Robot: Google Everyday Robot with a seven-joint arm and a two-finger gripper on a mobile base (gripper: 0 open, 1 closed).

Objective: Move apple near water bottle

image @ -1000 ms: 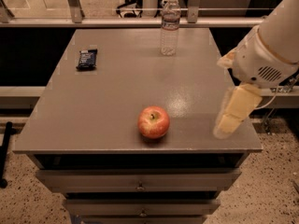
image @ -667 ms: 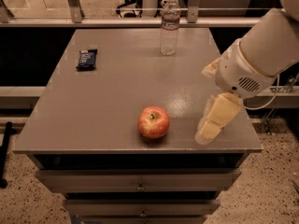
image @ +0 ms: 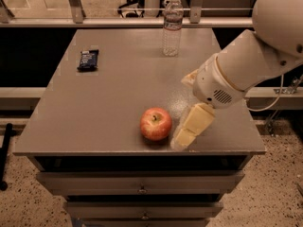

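Gripper [image: 185, 135] is low over the bench [image: 118, 93], at the front edge and just beside the apple [image: 155, 123], on its right as seen here. There's a small gap and no contact. The gripper is open. The apple sits close to the front edge. The water bottle [image: 172, 27] stands upright at the far edge, well apart from the apple, with bare benchtop between them. A dark snack bar [image: 88, 59] lies far left, off that line.
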